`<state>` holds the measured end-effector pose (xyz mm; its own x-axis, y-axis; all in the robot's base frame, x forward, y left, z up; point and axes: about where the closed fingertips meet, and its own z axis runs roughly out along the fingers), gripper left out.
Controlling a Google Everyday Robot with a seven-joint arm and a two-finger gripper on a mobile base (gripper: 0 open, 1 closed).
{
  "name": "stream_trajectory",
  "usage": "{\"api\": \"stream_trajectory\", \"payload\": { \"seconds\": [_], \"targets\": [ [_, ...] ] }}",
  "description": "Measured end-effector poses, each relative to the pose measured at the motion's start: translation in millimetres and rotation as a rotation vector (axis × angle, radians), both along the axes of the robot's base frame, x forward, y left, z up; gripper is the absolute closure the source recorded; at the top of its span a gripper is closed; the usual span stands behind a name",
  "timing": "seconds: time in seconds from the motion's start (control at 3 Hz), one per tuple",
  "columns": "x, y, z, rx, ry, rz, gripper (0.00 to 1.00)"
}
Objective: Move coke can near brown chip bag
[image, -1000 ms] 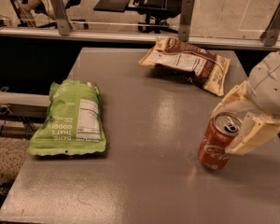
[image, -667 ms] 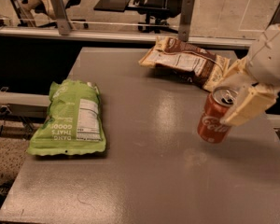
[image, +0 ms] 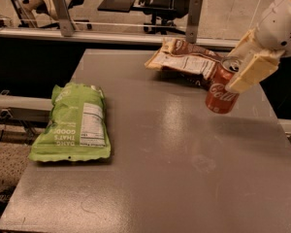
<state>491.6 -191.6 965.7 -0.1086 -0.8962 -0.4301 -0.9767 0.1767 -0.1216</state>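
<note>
Pinching the coke can (image: 221,95) near its silver top, the tool (image: 236,68) sat at the upper right of the frame, its two cream, blocky fingers (image: 251,72) pressed against either side of the can. The red aluminium cylinder was tilted and showed white Coca-Cola script. It was just beside the right end of the brown chip bag (image: 182,62), a crinkled brown-and-cream packet with a white nutrition panel, lying flat near the counter's far edge. Well apart, at the left, a puffy lime-green chip bag (image: 73,125) lay flat, with a white label panel and upside-down lettering including "THAT'S". The counter (image: 174,159) was smooth, grey and faintly glossy.
</note>
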Motion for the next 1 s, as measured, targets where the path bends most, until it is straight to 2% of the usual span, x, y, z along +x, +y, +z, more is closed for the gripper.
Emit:
{"api": "stream_trajectory", "payload": {
  "seconds": [0.33,0.67,1.0],
  "targets": [
    [33,-7,-5,0.002,-0.001,-0.061,1.0],
    [54,-11,-15,0.007,0.008,-0.1,1.0],
    [66,-9,-27,0.005,0.024,-0.123,0.82]
  ]
}}
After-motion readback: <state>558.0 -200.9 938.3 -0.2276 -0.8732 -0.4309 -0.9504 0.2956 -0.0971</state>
